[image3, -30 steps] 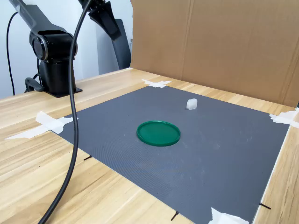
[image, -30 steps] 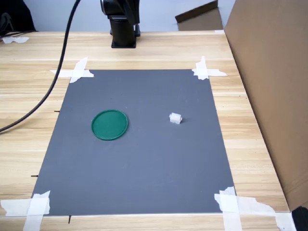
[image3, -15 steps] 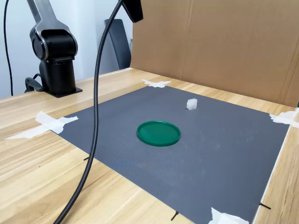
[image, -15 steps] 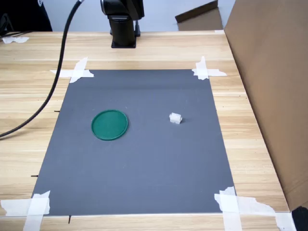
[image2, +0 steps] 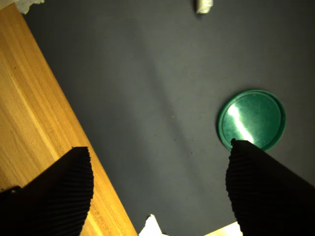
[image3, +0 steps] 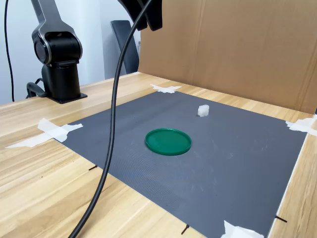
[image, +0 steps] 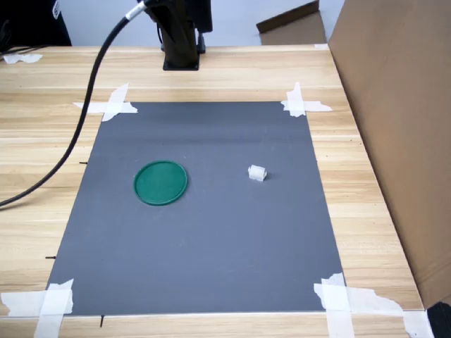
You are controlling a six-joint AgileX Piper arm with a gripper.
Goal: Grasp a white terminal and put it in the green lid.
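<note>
The green lid (image: 161, 182) lies flat on the grey mat (image: 211, 239), left of centre in the first exterior view. The white terminal (image: 257, 172) sits on the mat to its right, well apart from it. Both also show in the second exterior view, the green lid (image3: 168, 141) nearer and the white terminal (image3: 203, 110) behind it. My gripper (image2: 157, 189) hangs high above the mat's edge, open, with nothing between its black fingers (image2: 54, 191). In the wrist view the green lid (image2: 252, 119) is partly behind one finger, and the white terminal (image2: 204, 6) is cut by the frame edge.
The mat is taped at its corners (image: 116, 104) to a wooden table (image: 42, 141). A tall cardboard wall (image: 402, 127) stands along the first exterior view's right. The arm's base (image3: 57, 54) stands off the mat, and a black cable (image3: 111, 148) droops across the table.
The arm's black end has swung further toward the mat, rightward in the second exterior view. The cable has shifted with it. Lid and terminal have not moved.
</note>
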